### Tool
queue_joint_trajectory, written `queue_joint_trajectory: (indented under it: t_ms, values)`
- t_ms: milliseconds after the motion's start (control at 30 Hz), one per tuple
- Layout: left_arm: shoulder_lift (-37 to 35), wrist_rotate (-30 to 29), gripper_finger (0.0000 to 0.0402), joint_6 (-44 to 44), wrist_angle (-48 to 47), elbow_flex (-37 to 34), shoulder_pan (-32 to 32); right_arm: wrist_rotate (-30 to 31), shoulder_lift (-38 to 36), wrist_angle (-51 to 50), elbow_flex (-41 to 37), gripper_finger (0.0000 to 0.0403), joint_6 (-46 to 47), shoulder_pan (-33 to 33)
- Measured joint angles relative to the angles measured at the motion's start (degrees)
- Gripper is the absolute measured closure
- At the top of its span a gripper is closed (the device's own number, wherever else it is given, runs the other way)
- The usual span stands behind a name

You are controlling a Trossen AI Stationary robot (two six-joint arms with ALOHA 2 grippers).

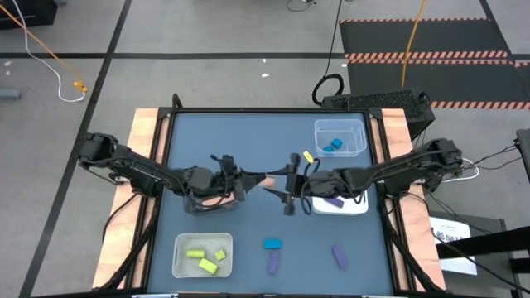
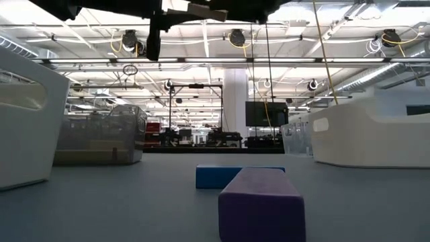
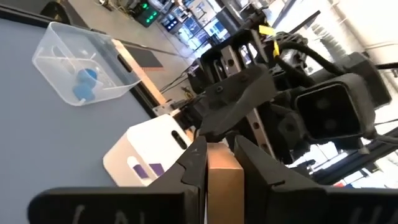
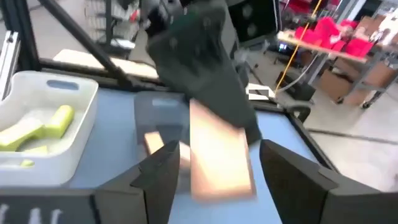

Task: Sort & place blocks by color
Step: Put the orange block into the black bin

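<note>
- Two grippers meet above mid-table: the left gripper is clamped on a salmon-tan block, its fingers pressed to both sides of the piece.
- At the block's 3 o'clock, the right gripper has its fingers spread apart on either side of that same block, not pinching it.
- Toward 3 to 4 o'clock, a purple block lies in the white bin.
- Up at 1 o'clock, blue blocks sit in the clear bin.
- Down at 7 o'clock, yellow-green blocks rest in another white bin.
- Near 6 o'clock, a loose blue bar sits just beside a purple bar; a second purple bar lies apart at their 3 o'clock.
</note>
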Motion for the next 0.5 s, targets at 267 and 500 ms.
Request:
queue_joint_trajectory:
  t_ms: [267, 500]
  values:
    - [0.0, -0.6, 0.0346, 9.9, 11.5, 0.0, 1.0, 0.1, -11.2, -18.5, 0.0, 0.0178, 15.5, -0.1]
    - [0.0, 2.7, 0.0346, 21.6, 29.3, 0.1, 1.6, 0.2, -15.6, -25.6, 0.0, 0.0177, 25.2, -0.1]
